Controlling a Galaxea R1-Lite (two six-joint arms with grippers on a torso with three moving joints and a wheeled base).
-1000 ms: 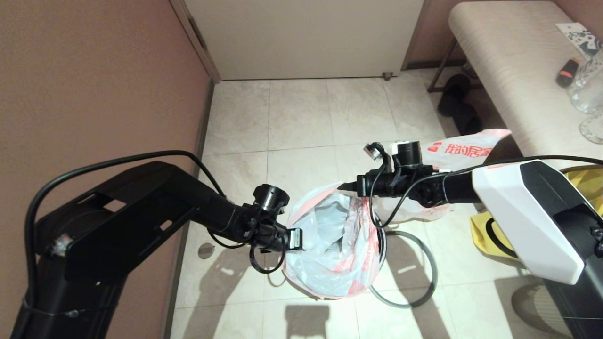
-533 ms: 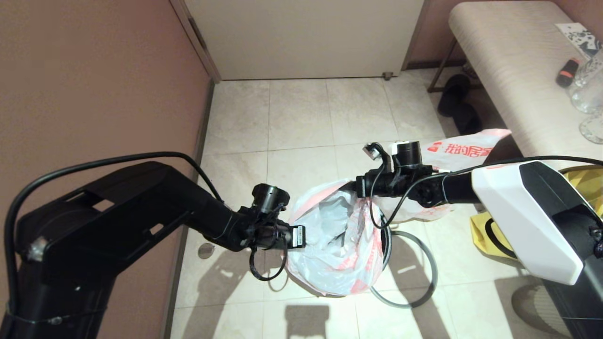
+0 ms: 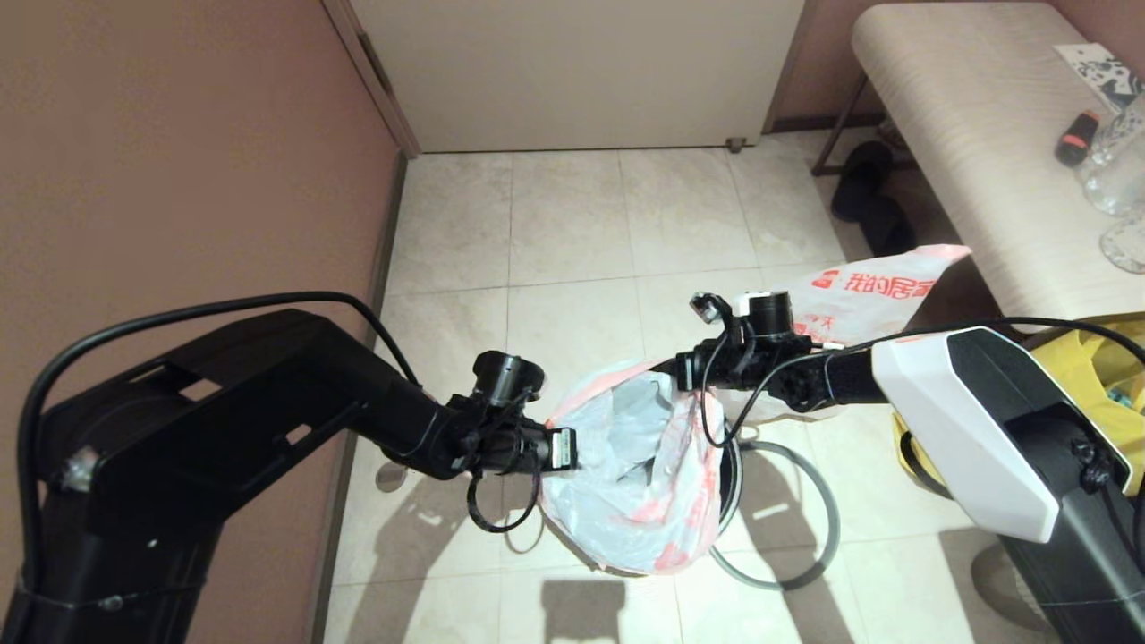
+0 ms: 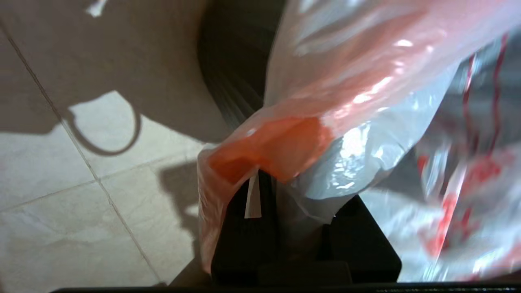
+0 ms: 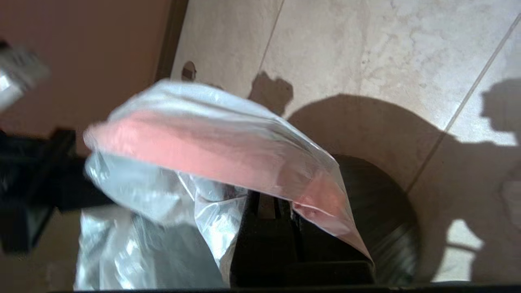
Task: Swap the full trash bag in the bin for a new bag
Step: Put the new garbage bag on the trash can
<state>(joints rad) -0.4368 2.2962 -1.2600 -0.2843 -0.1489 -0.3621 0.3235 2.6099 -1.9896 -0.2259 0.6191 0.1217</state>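
The new bag [image 3: 640, 470], translucent white with a pink-red edge, hangs stretched open between both grippers, right over the black bin [image 3: 732, 474], which it mostly hides. My left gripper [image 3: 572, 447] is shut on the bag's near-left edge; the pink edge [image 4: 281, 146] bunches over its jaws, with the bin's ribbed wall [image 4: 236, 73] beyond my left gripper [image 4: 268, 183]. My right gripper [image 3: 666, 367] is shut on the far-right edge, where the bag [image 5: 203, 146] drapes over my right gripper [image 5: 281, 203] above the bin [image 5: 382, 211]. The full trash bag [image 3: 863, 295] with a red logo lies behind my right arm.
The grey hoop [image 3: 809, 546] lies on the tiles right of the bin. A yellow fabric bag [image 3: 1096, 358] sits under my right arm. A padded bench [image 3: 966, 134] with small objects on it and dark shoes [image 3: 863, 192] stand at the back right. The brown wall [image 3: 179, 179] runs along the left.
My right arm has sunk slightly, and the open bag has come down lower over the bin. Both grips are unchanged.
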